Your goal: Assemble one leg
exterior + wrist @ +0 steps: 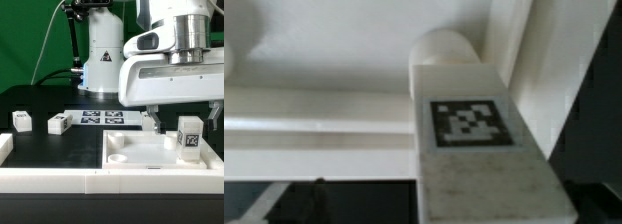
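One leg (188, 142), a white stubby post with a square tag, stands upright at the right corner of the large white square piece (140, 152). My gripper (186, 124) hangs over it with one finger on each side, jaws apart and not touching the leg. In the wrist view the leg (464, 125) fills the middle, its far end at a round corner socket (445, 45) of the square piece (322, 95). My fingers barely show there. Two more legs (20, 121) (57, 124) lie on the black table at the exterior view's left.
The marker board (100, 118) lies flat behind the square piece. A white U-shaped wall (50, 182) runs along the table's front, with an arm (5, 150) at the exterior view's left. The robot base (100, 50) stands at the back.
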